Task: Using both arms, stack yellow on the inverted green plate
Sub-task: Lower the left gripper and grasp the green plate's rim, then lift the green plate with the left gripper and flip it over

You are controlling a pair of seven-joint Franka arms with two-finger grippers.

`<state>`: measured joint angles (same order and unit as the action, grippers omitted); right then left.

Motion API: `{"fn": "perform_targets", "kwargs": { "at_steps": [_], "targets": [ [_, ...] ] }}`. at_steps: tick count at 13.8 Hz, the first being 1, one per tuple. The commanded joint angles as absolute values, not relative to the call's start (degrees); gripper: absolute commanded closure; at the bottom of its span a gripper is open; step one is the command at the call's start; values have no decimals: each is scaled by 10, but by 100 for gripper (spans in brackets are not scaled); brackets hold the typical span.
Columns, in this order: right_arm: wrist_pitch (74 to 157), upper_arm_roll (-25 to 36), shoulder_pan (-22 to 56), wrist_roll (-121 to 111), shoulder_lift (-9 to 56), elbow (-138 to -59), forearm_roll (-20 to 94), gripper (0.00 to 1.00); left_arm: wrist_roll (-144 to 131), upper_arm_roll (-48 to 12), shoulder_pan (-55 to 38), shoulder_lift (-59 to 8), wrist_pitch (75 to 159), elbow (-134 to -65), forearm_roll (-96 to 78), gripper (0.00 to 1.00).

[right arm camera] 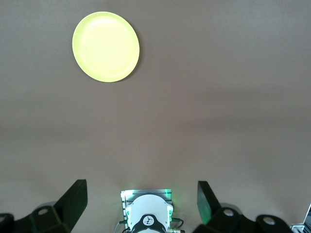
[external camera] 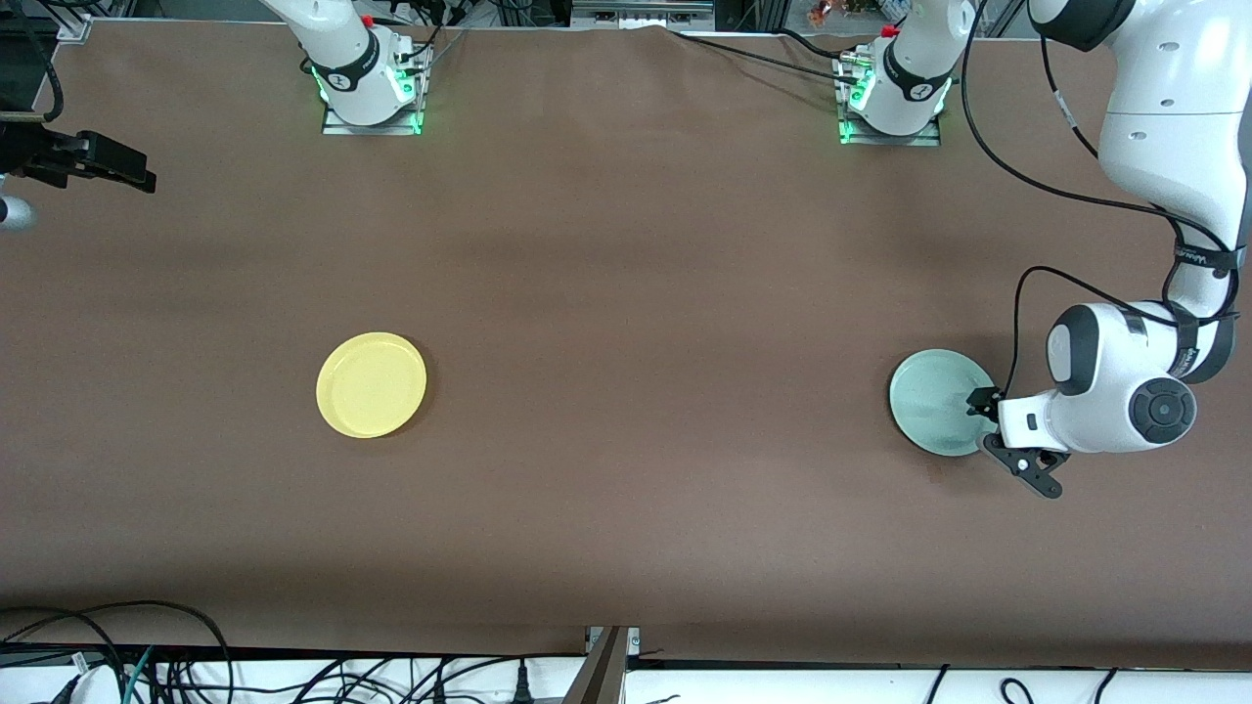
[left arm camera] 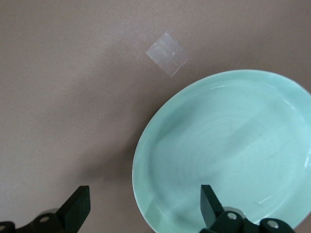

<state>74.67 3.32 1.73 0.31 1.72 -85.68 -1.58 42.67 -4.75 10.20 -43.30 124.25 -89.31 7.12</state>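
The yellow plate [external camera: 372, 384] lies flat on the brown table toward the right arm's end; the right wrist view shows this yellow plate [right arm camera: 106, 46] from high up. The pale green plate [external camera: 937, 401] lies hollow side up toward the left arm's end. My left gripper [external camera: 1003, 437] is open and low over that plate's edge. In the left wrist view the green plate's [left arm camera: 228, 150] rim runs between the fingers of the left gripper [left arm camera: 144, 196], one finger over the plate and one over bare table. My right gripper [right arm camera: 141, 189] is open, high above its own base, holding nothing.
A small clear tape square [left arm camera: 167, 53] is stuck to the table beside the green plate. In the front view my right gripper juts in at the picture's left edge. Cables [external camera: 147, 665] hang below the table edge nearest the front camera.
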Motion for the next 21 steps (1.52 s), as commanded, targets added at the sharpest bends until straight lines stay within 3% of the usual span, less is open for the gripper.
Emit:
{"fn": "perform_targets", "kwargs": {
  "at_steps": [1,2,3,5,6,10,16,21],
  "targets": [
    [747,30,11,12,16,-854,-6,0,483,-57,115,-454,1268,-879,69,0],
    [747,30,11,12,16,-854,-6,0,494,-57,115,-455,1271,-879,52,16],
    [747,29,11,12,16,-854,-6,0,501,-57,115,-454,1270,-878,38,45],
    [747,30,11,12,16,-854,-6,0,510,-57,115,-454,1269,-879,34,93],
    [747,30,11,12,16,-854,-6,0,511,-57,115,-454,1267,-880,35,100],
    [747,30,11,12,16,-854,-6,0,507,-57,111,-446,1259,-877,36,100],
    [747,30,11,12,16,-854,-6,0,377,-68,12,-367,1151,-868,55,100],
    [747,30,11,12,16,-854,-6,0,235,-61,-118,-370,984,-731,100,100]
  ]
}}
